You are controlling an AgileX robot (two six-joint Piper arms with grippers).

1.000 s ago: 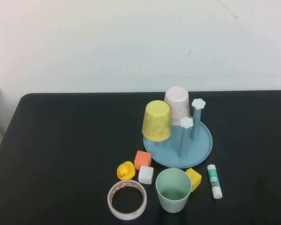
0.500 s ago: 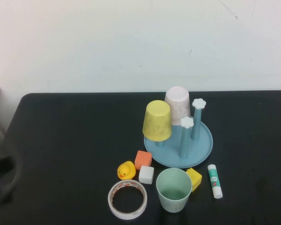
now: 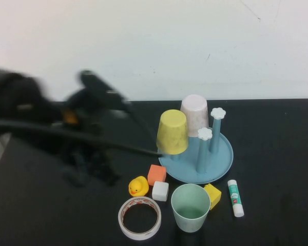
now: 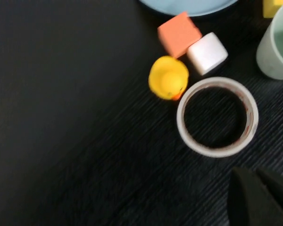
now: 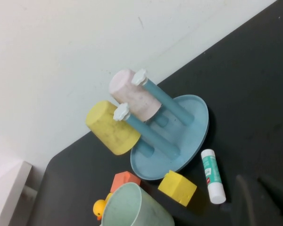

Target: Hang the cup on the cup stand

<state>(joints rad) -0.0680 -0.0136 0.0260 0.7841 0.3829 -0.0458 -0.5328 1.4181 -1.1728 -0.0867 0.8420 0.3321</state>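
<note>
The mint-green cup (image 3: 190,207) stands upright, mouth up, near the table's front edge, just in front of the light blue cup stand (image 3: 222,158). It also shows in the left wrist view (image 4: 279,47) and the right wrist view (image 5: 132,209). Two of the stand's pegs (image 3: 203,148) are free. My left gripper (image 3: 90,169) is a blurred dark shape hovering over the table left of the duck, well left of the cup; its fingers (image 4: 247,197) look shut and empty. My right gripper (image 5: 259,193) does not show in the high view; it looks shut and empty.
A yellow cup (image 3: 172,132) and a pinkish-white cup (image 3: 195,111) hang upside down on the stand. A tape ring (image 3: 139,218), a rubber duck (image 3: 138,186), an orange cube (image 3: 156,175), a white cube (image 3: 160,191), a yellow cube (image 3: 213,195) and a glue stick (image 3: 235,198) crowd around the cup.
My left arm has swung in from the left edge and now reaches over the table's left half. The cup and the other objects have not moved.
</note>
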